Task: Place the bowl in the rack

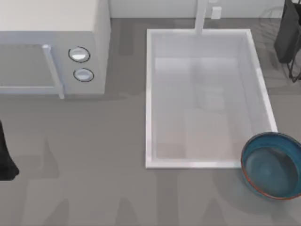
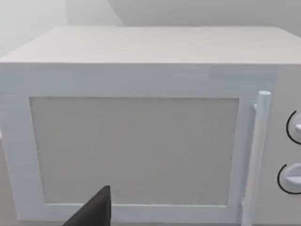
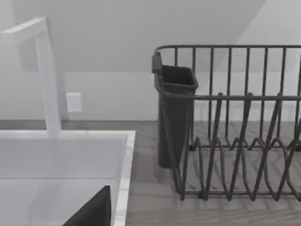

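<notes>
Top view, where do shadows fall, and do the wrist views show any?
Top view: soft grey shadows on the table beside the white microwave and around the deep-blue glazed bowl. Right wrist view: faint shadow under the dark wire rack. Left wrist view: evenly lit.

Blue bowl (image 1: 273, 165) on the table beside the white sink's (image 1: 149, 94) near-right corner.

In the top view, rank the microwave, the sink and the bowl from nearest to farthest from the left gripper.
1. microwave: left side, just up the table from the left gripper at the left edge.
2. sink: middle to right.
3. bowl: far right edge, beside the sink's lower right corner.
</notes>
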